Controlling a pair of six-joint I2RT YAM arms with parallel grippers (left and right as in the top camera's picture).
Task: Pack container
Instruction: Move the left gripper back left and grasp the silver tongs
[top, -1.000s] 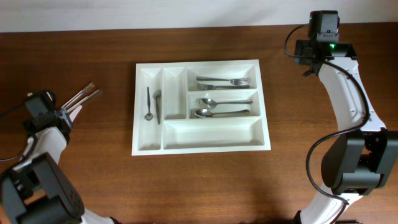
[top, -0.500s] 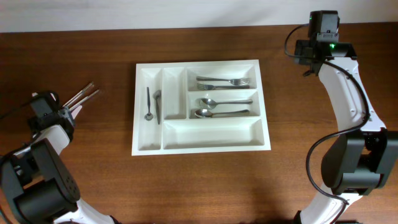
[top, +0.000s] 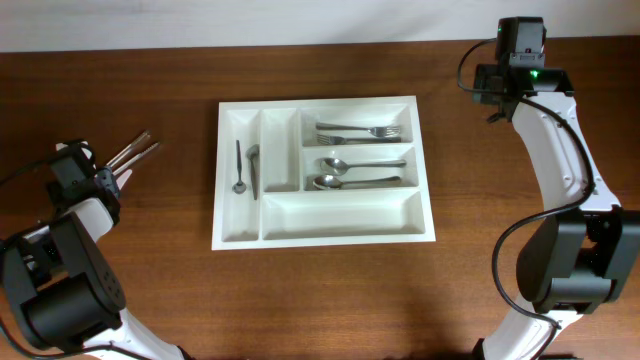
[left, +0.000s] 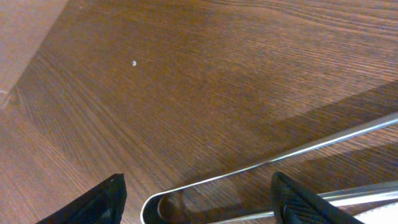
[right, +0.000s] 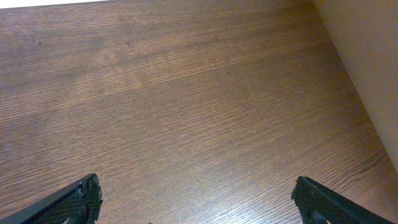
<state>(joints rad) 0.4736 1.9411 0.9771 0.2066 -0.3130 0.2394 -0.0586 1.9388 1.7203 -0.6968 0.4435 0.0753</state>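
Observation:
The container (top: 340, 216) is a white cutlery tray in the middle of the table. It holds forks (top: 358, 131), spoons (top: 360, 172) and two small pieces (top: 246, 168) in its left slots. Its long front compartment is bare. Shiny metal utensils (top: 135, 153) lie on the wood at the far left. My left gripper (top: 104, 181) is at their near ends and is open. In the left wrist view one rounded metal end (left: 186, 198) lies between the fingers of the left gripper (left: 198, 190), which do not touch it. My right gripper (right: 196, 193) is open over bare wood.
The right arm (top: 520, 62) reaches over the back right corner of the table, near the wall. Brown wood surrounds the tray on all sides. The table's left edge is close to the left arm.
The left arm's elbow has swung further left and its wrist has edged slightly toward the utensils. The right arm and the tray's contents are unchanged.

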